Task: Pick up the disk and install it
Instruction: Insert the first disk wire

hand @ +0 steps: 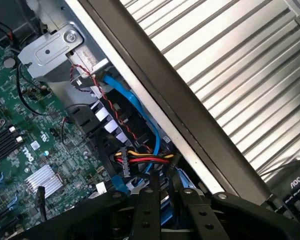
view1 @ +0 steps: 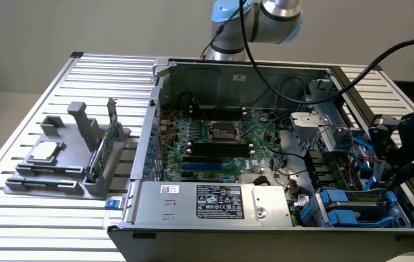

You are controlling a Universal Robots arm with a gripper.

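Grey fixture (view1: 69, 164) sits outside the computer case (view1: 265, 243), on the exterior view's left. At the case's near corner on the exterior view's right, the disk (view1: 356, 203) lies in the bay, with the gripper (hand: 167, 196) narrow, by the coloured cables behind it.

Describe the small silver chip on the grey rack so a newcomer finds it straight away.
Left of the open computer case in the exterior view, a grey rack stands on the slatted table. The small silver chip lies flat on it, away from the case. It is square and pale; the neighbouring green circuit card stands on edge.
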